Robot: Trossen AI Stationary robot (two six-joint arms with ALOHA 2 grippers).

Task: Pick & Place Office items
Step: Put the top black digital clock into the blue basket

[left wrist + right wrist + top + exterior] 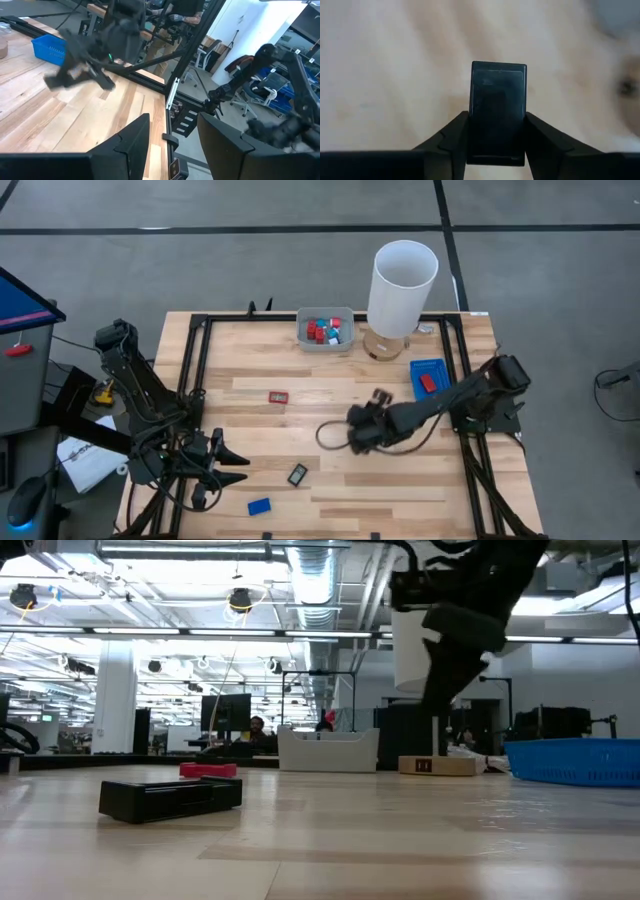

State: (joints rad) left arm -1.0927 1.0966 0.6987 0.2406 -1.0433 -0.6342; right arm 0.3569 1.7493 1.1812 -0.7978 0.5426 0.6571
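Note:
My right gripper [356, 438] hovers over the table's middle, shut on a small black block [498, 90]; in the low view it [447, 680] hangs well above the wood. My left gripper [236, 461] waits open near the table's left near corner. Loose on the wood lie a red framed rectangle [278, 396], a black framed rectangle [297, 474] and a blue block [259, 506]. The grey tray [344, 345] at the far edge holds several red and blue pieces [322, 330]. The blue tray [418, 367] holds one red piece [428, 382]. My right gripper pinches the black block by its two long sides [520, 107] between the fingers [540, 135]. About half of the block sticks out past the fingertips. The block is lifted clear of the table.
A tall white cylinder [403, 285] stands on a round wooden base beside the grey tray, at the far edge. A black frame [192, 360] runs round the tabletop. Bare wood [400, 490] lies along the near edge, right of the blue block.

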